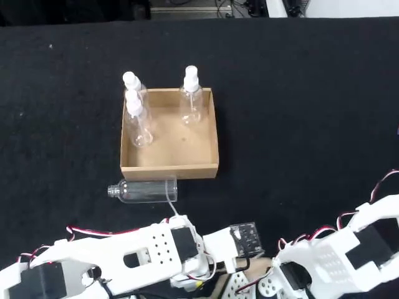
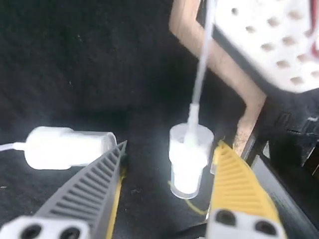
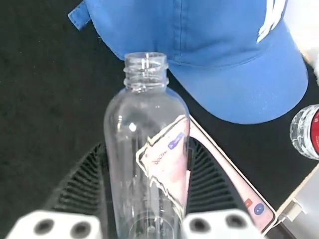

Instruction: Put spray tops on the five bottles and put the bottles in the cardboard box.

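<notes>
The cardboard box (image 1: 169,169) holds three clear bottles with white spray tops: two on its left side (image 1: 132,84) (image 1: 138,121) and one at its back right (image 1: 192,96). A topless bottle (image 1: 144,190) lies on its side just in front of the box. My left gripper (image 2: 172,147) is open around a white spray top (image 2: 188,160) whose thin tube points up toward the camera. This top sits closer to the yellow finger (image 2: 234,174). A second spray top (image 2: 67,148) lies beside the grey finger (image 2: 94,181). My right gripper (image 3: 148,149) is shut on a topless clear bottle (image 3: 144,124).
Both white arms (image 1: 131,255) (image 1: 340,255) sit at the near table edge on black cloth (image 1: 299,112). Beyond the held bottle lie a blue cap (image 3: 199,55), a flat pink-edged device (image 3: 234,184) and a red-labelled bottle (image 3: 308,132). A wooden edge (image 2: 219,64) stands near the left gripper.
</notes>
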### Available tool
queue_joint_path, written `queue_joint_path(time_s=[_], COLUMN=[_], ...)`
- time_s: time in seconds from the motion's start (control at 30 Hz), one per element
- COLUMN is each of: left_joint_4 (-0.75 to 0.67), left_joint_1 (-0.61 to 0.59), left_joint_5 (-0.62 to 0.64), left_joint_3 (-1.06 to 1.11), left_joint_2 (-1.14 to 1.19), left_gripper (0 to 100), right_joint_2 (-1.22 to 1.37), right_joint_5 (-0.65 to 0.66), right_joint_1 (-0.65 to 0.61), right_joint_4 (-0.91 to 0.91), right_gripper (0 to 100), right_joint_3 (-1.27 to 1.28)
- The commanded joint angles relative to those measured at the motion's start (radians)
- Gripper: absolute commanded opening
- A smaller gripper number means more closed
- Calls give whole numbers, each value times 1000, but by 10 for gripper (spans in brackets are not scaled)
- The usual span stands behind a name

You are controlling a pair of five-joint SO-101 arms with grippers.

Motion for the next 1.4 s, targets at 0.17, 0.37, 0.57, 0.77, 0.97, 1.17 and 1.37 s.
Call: queue_joint_path(time_s=[0.17, 0.37, 0.57, 0.77, 0.97, 1.17, 1.37], left_joint_4=[-17, -18, -18, 0, 261, 480, 606], left_joint_1=[13, 13, 84, 62, -70, -269, -522], left_joint_5=[-5, -5, -5, -40, -241, -250, -250], left_joint_3=[36, 28, 27, -59, -315, -581, -961], left_joint_2=[2, 0, -9, -11, -11, -11, -11], left_gripper=[248, 203, 127, 62, 35, 35, 35], right_joint_2=[-8, -8, -8, -8, -7, -7, -15], right_joint_5=[6, 6, 6, 5, 5, 5, 3], right_joint_1=[18, 18, 18, 18, 15, 8, -8], right_joint_4=[9, 9, 8, 8, 6, 8, 11], right_gripper=[11, 11, 11, 11, 11, 11, 11], right_joint_3=[-73, -73, -73, -73, -73, -73, -67])
